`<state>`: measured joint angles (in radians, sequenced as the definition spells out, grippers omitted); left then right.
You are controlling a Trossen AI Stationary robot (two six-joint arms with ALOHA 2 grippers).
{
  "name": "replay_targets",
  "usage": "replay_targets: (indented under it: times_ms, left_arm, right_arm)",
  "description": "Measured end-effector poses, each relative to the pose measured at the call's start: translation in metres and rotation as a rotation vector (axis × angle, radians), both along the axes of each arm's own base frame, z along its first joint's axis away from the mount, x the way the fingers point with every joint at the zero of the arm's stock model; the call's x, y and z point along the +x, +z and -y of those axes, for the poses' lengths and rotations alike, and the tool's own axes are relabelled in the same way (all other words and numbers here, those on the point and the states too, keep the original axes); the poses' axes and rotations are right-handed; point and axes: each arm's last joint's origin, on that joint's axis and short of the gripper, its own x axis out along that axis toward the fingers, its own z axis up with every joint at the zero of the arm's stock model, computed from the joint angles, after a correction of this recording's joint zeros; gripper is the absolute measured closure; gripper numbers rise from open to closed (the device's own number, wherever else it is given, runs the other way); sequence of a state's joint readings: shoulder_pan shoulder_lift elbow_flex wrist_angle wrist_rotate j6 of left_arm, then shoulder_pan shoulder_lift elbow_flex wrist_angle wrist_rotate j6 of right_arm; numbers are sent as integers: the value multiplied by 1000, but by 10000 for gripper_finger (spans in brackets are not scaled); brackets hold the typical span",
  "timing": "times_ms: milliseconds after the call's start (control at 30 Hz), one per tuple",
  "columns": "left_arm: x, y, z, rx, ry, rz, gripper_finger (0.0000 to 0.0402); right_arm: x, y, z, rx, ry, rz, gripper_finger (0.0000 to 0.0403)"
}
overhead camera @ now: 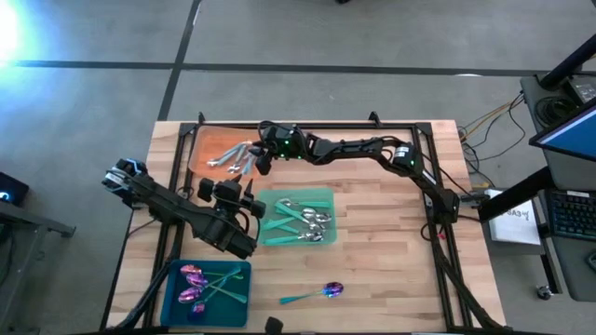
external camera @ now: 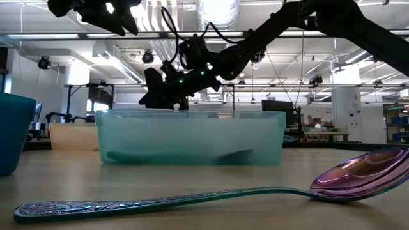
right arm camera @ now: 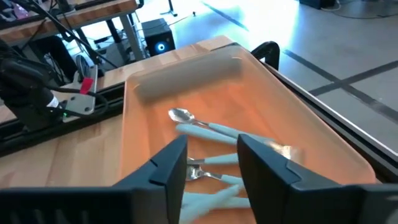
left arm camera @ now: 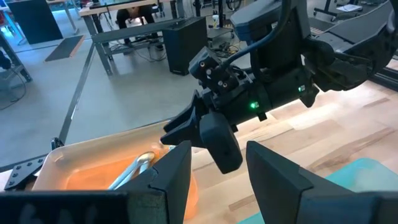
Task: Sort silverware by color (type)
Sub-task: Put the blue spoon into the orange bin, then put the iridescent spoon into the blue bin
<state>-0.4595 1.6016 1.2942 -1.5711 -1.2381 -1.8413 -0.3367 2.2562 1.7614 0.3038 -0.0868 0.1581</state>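
One purple-headed spoon [external camera: 211, 191] nearest, three bins, right tool [right arm camera: 211, 163] released over orange bin [right arm camera: 311, 124], left tool [left arm camera: 217, 165] parted.

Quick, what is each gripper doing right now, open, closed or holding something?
Left gripper: open, holding nothing, above the table.
Right gripper: open, holding nothing, over the orange tray.

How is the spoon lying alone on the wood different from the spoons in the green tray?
The lone spoon has a purple, iridescent bowl; the green-tray spoons have silver bowls. The lone spoon lies by itself on the bare table; the green-tray spoons are piled together inside the green tray. Both kinds have teal handles.
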Motion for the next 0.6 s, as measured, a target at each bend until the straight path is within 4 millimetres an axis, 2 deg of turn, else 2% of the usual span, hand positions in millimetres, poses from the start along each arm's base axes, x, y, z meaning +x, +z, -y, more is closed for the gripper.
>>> replay_targets:
  times_ms: [200,400,600]
  left_arm:
    - [0,0,0,0,0,0,263]
    - [-1,-1,0,-27,0,-58,263]
    - [-1,-1,1,-12,-21,-113,263]
  right_arm:
    - [-6,6,-2,24,1,-72,255]
    - [-29,46,-14,56,172,-217,265]
    - [-60,79,-47,26,332,-431,275]
